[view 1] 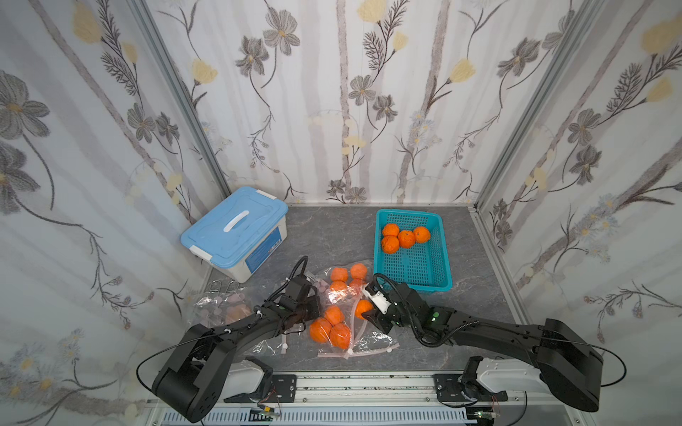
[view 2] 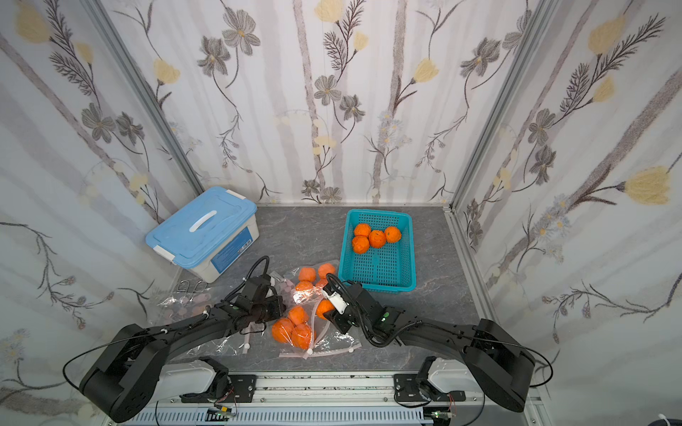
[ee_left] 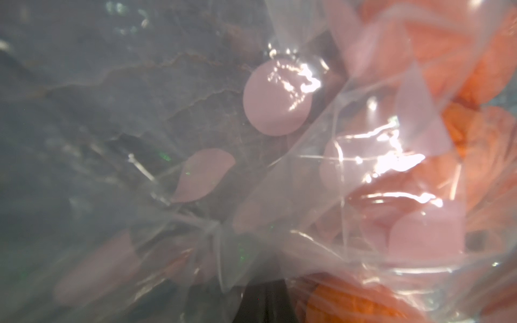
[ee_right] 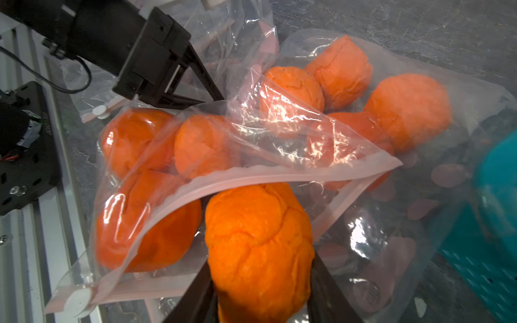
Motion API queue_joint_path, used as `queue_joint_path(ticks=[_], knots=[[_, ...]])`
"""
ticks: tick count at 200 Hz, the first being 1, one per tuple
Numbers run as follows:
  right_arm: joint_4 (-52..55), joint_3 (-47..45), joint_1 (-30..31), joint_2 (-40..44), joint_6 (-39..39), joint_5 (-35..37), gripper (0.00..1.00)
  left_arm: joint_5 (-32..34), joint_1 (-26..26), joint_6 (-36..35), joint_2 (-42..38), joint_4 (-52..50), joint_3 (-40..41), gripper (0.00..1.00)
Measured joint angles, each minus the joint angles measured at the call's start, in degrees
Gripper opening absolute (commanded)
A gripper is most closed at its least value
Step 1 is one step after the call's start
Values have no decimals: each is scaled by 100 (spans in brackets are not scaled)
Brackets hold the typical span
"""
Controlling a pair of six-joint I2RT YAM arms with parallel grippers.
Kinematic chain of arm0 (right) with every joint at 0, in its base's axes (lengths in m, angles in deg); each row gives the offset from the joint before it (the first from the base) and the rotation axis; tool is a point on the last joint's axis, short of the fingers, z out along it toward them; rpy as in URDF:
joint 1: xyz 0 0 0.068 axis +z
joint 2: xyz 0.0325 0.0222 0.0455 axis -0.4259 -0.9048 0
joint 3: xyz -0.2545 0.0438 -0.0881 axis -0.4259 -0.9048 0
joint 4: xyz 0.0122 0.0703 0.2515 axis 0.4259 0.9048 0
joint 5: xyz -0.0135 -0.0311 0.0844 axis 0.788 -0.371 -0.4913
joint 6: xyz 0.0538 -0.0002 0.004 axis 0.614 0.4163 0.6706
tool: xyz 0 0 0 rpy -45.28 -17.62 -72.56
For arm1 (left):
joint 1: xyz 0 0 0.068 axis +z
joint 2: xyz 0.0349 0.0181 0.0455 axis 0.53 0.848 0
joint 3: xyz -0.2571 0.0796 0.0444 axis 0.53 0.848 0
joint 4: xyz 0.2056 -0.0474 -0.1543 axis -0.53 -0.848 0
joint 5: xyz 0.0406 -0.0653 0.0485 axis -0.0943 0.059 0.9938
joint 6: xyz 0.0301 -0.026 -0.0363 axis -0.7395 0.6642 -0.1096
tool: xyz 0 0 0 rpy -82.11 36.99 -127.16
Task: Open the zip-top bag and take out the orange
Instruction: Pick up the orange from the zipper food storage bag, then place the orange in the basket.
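Between the jaws of your right gripper (ee_right: pixel 261 282) sits the orange (ee_right: pixel 257 223). Both jaws press against its flanks. It lies at the open mouth of the zip-top bag (ee_right: pixel 279 125), its far end just under the raised pink zip strip (ee_right: pixel 279 173).

Its rind looks creased and bulged between the jaws, so judge it soft and light. Hold it across the middle with modest pressure; a harder squeeze would likely crush it or let it pop out.

Beyond it, your left gripper (ee_right: pixel 214 96) has its fingers together, pinching the bag's clear film. That film looks thin, floppy and slick, so this pinch is probably the only thing keeping the bag in place. Draw the fruit out low along the mouth, or the lip may snag and the bag drag along.

Behind the film lie the other oranges (ee_right: pixel 408 112), touching one another; whether all share this bag cannot be told.

Farther back in both top views stands the teal basket (view 1: pixel 407 213), which holds four loose fruit. The blue-lidded box (view 1: pixel 236 228) stands well apart, toward the far left corner.
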Motion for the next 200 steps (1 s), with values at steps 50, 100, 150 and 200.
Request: queue_joint_path(ticks=[50, 100, 150, 200], knots=[[-280, -525, -627, 1034, 496, -136, 28, 22, 17, -48, -83, -50, 4, 0], [-348, -439, -2297, 1558, 984, -221, 27, 11, 26, -81, -63, -39, 11, 0], [-109, 660, -3458, 76, 1364, -116, 26, -7, 37, -94, -55, -37, 13, 0], [264, 1847, -3954, -1751, 1744, 188, 26, -7, 48, -94, -76, -39, 13, 0]])
